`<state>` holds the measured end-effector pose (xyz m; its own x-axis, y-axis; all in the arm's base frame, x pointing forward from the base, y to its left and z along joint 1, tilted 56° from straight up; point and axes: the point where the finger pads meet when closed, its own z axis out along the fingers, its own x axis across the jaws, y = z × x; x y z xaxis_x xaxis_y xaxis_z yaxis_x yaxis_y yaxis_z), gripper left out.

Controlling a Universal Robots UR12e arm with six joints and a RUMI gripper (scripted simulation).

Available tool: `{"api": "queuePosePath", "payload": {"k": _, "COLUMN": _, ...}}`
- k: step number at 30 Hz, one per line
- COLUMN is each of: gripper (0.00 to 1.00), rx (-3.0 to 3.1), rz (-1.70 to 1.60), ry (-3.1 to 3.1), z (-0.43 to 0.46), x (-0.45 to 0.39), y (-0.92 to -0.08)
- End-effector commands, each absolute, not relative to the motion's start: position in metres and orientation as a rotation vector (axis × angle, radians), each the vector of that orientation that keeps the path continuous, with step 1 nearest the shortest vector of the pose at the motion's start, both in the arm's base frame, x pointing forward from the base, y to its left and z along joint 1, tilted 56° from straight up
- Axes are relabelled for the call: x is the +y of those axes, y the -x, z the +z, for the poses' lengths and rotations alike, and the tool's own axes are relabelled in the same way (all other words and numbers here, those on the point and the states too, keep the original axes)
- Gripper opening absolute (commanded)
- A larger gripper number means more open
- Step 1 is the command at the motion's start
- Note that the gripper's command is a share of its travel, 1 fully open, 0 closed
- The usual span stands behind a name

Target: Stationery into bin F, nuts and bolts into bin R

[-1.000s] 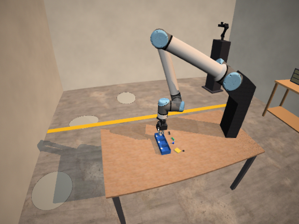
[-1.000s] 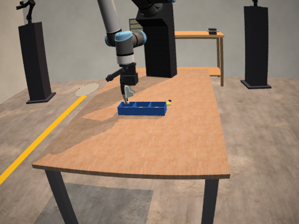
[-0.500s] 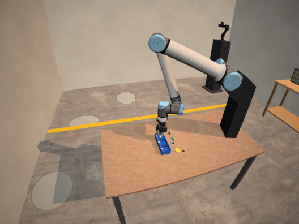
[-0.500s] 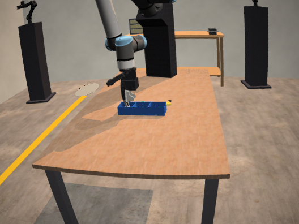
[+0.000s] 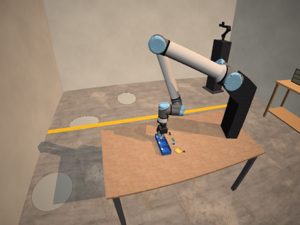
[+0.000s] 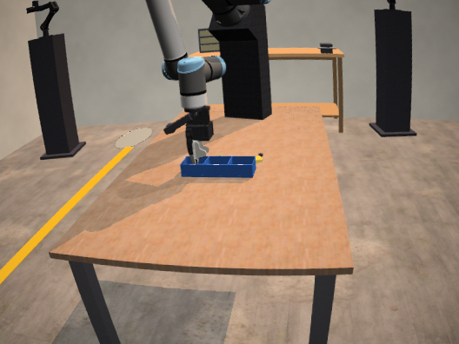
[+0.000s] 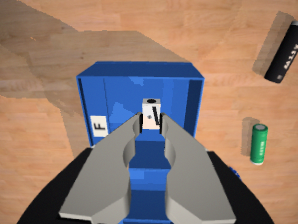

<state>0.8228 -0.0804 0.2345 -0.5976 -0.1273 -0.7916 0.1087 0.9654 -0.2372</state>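
Wooden table (image 6: 269,226), yellow floor line (image 5: 119,121), black pedestals (image 6: 393,69), side shelf (image 6: 304,54)

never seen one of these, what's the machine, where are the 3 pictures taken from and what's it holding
It is a robot arm with a two-fingered gripper. One picture looks down from high up, one looks along the table from its end, and one sits on the wrist, looking past the gripper. A blue bin row stands on the table; beside it lie a black cylinder, a green cylinder and a yellow block. The gripper is shut on a small grey block, above the compartment marked F.
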Motion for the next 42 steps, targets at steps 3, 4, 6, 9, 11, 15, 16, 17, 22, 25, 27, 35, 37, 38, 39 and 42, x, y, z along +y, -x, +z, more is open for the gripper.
{"api": "queuePosePath", "payload": {"k": 3, "gripper": 0.18, "rx": 2.186, "rz": -0.325, "ry": 0.013, "z": 0.235, "x": -0.08, "y": -0.823}}
{"api": "queuePosePath", "payload": {"k": 4, "gripper": 0.18, "rx": 2.186, "rz": -0.325, "ry": 0.013, "z": 0.235, "x": -0.08, "y": -0.823}}
{"api": "queuePosePath", "payload": {"k": 6, "gripper": 0.18, "rx": 2.186, "rz": -0.325, "ry": 0.013, "z": 0.235, "x": -0.08, "y": -0.823}}
{"api": "queuePosePath", "payload": {"k": 9, "gripper": 0.18, "rx": 2.186, "rz": -0.325, "ry": 0.013, "z": 0.235, "x": -0.08, "y": -0.823}}
{"api": "queuePosePath", "payload": {"k": 11, "gripper": 0.18, "rx": 2.186, "rz": -0.325, "ry": 0.013, "z": 0.235, "x": -0.08, "y": -0.823}}
{"api": "queuePosePath", "payload": {"k": 15, "gripper": 0.18, "rx": 2.186, "rz": -0.325, "ry": 0.013, "z": 0.235, "x": -0.08, "y": -0.823}}
{"api": "queuePosePath", "payload": {"k": 16, "gripper": 0.18, "rx": 2.186, "rz": -0.325, "ry": 0.013, "z": 0.235, "x": -0.08, "y": -0.823}}
{"api": "queuePosePath", "payload": {"k": 17, "gripper": 0.18, "rx": 2.186, "rz": -0.325, "ry": 0.013, "z": 0.235, "x": -0.08, "y": -0.823}}
{"api": "queuePosePath", "payload": {"k": 22, "gripper": 0.18, "rx": 2.186, "rz": -0.325, "ry": 0.013, "z": 0.236, "x": -0.079, "y": -0.821}}
{"api": "queuePosePath", "payload": {"k": 25, "gripper": 0.18, "rx": 2.186, "rz": -0.325, "ry": 0.013, "z": 0.238, "x": -0.078, "y": -0.817}}
{"api": "queuePosePath", "payload": {"k": 27, "gripper": 0.18, "rx": 2.186, "rz": -0.325, "ry": 0.013, "z": 0.239, "x": -0.078, "y": -0.816}}
{"api": "queuePosePath", "payload": {"k": 35, "gripper": 0.18, "rx": 2.186, "rz": -0.325, "ry": 0.013, "z": 0.244, "x": -0.076, "y": -0.809}}
{"api": "queuePosePath", "payload": {"k": 37, "gripper": 0.18, "rx": 2.186, "rz": -0.325, "ry": 0.013, "z": 0.246, "x": -0.075, "y": -0.807}}
{"api": "queuePosePath", "payload": {"k": 38, "gripper": 0.18, "rx": 2.186, "rz": -0.325, "ry": 0.013, "z": 0.247, "x": -0.075, "y": -0.806}}
{"api": "queuePosePath", "payload": {"k": 39, "gripper": 0.18, "rx": 2.186, "rz": -0.325, "ry": 0.013, "z": 0.247, "x": -0.075, "y": -0.805}}
{"api": "queuePosePath", "payload": {"k": 42, "gripper": 0.18, "rx": 2.186, "rz": -0.325, "ry": 0.013, "z": 0.25, "x": -0.074, "y": -0.802}}
